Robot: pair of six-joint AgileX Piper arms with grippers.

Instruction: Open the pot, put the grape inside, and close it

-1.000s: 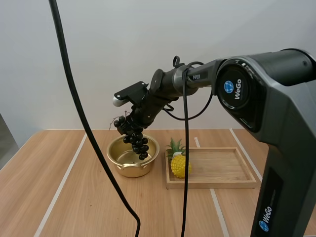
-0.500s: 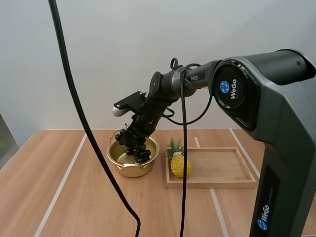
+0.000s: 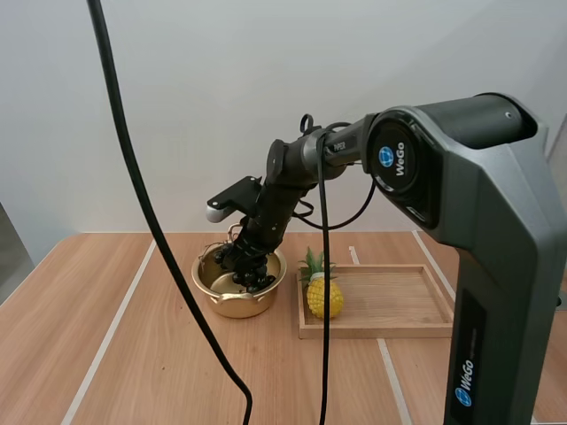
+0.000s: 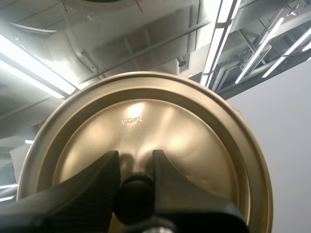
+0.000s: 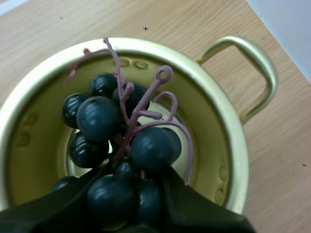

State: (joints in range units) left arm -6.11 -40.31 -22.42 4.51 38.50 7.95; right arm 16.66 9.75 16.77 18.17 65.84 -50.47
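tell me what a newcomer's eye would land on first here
First, the right pincer pinching a bunch of dark grapes down inside the open gold pot on the wooden table. Next, the left pincer clamped on the knob of the lid, held away from the pot. A small pineapple stands at the end of the wooden tray nearest the pot.

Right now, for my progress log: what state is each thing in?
Pot: open, upright.
Lid: off, gripped by its knob.
Grapes: gripped, hanging partly inside pot.
Left gripper: shut on lid.
Right gripper: shut on grapes.
Pineapple: upright in wooden tray.
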